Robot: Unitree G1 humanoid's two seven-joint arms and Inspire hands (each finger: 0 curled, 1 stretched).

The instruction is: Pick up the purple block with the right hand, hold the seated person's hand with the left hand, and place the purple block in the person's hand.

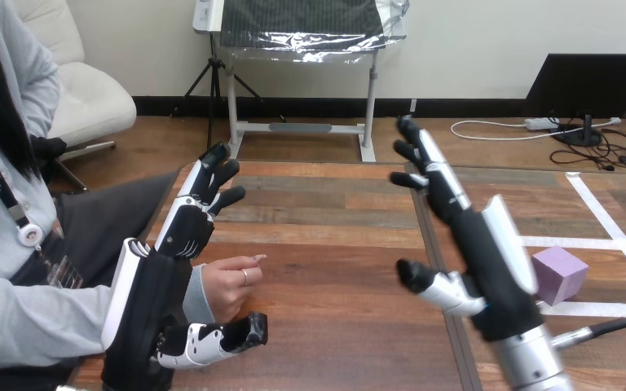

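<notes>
Purple block [561, 274]: was seen resting on the table [334, 244] at the right, among white tape lines [611, 224], just beside the right hand [489, 269] and partly hidden behind it.
Expected handling: was judged to be a small, rigid cube, probably light. The smooth flat faces were taken as a slip risk, and breakage was thought unlikely.
Where to take hold: two opposite side faces were judged best, approached from above, with the thumb set on one and the fingers on the other.
Right hand: was held raised over the table, left of the block. Its fingers [436, 175] were stretched nearly straight and spread, the thumb was held out sideways, and nothing was grasped or touched.
Left hand [163, 285]: was placed beside the person's hand [227, 287], which lay on the table near its left edge. Its fingers [212, 179] were extended straight and the thumb was held out below the person's hand. No curl round it was seen, and whether the palm touched it could not be told.
Step judged: the block was not yet picked up.
</notes>
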